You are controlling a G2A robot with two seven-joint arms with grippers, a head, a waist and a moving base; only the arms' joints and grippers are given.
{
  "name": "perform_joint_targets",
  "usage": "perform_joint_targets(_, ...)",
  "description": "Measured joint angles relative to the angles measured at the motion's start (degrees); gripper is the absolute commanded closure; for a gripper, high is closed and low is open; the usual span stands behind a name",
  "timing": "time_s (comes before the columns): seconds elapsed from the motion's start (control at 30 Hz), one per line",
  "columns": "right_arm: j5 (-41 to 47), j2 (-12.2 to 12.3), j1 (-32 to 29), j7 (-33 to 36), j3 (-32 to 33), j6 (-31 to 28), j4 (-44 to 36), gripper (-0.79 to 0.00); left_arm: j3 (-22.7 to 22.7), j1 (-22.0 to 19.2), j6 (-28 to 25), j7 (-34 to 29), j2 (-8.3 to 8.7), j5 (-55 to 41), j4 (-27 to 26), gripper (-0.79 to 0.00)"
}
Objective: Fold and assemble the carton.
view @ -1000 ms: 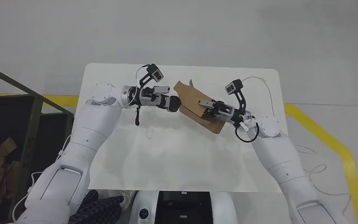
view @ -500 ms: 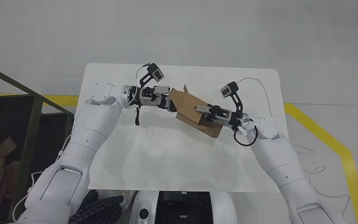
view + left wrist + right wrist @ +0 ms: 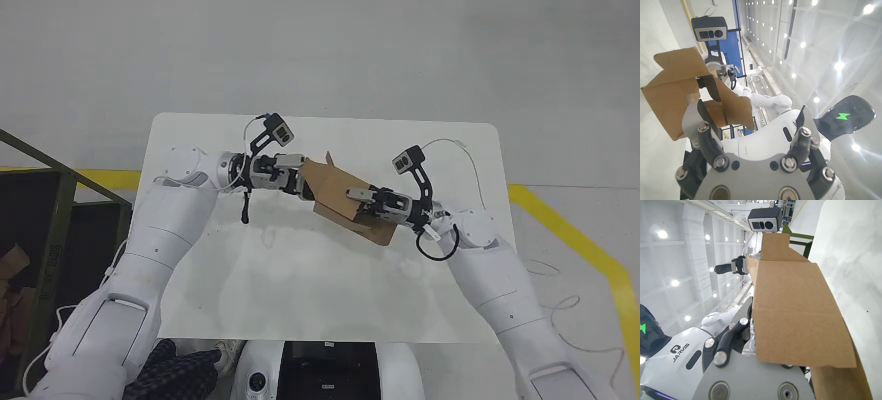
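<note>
The brown carton (image 3: 343, 199) is partly opened and held above the white table (image 3: 300, 290) between both arms. My right gripper (image 3: 368, 199) is shut on the carton's wall on its side. In the right wrist view one finger (image 3: 738, 328) shows beside the carton panel (image 3: 797, 313), and the other is hidden behind it. My left gripper (image 3: 308, 186) stands open at the carton's opposite end. In the left wrist view a torn-edged carton flap (image 3: 734, 102) reaches between the wide-apart fingers, and one finger (image 3: 694, 113) lies against the cardboard.
A dark green metal frame (image 3: 40, 200) stands off the table's left side. Yellow tape (image 3: 570, 235) runs on the floor to the right. The table's near half is bare white surface.
My right gripper has carried the carton left, toward the left gripper, and its flap now reaches the left fingers. Almost nothing moved in the last half second.
</note>
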Motion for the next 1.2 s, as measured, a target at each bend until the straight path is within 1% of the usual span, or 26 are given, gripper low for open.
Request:
perform_joint_targets(0.33,0.93,0.37,-0.83,3.65,0.71,0.64,-0.65,0.000,-3.72,0.81,-0.80,1.05,1.13,0.91,0.24,-0.785)
perform_joint_targets(0.5,0.89,0.41,-1.48,5.83,0.07,0.82,-1.58,0.000,-4.36,0.72,-1.11,2.04,1.34,1.58,0.42,-0.785)
perform_joint_targets(0.93,0.75,-0.02,-2.41,9.48,-3.56,2.02,-3.76,0.000,-2.41,-1.12,-1.98,3.06,0.57,1.47,2.55,-0.785)
perform_joint_targets(1.2,1.70,-0.31,-1.65,7.64,-3.95,2.49,-2.41,0.000,-0.23,-1.83,-1.49,1.74,-0.16,0.91,3.54,-0.785)
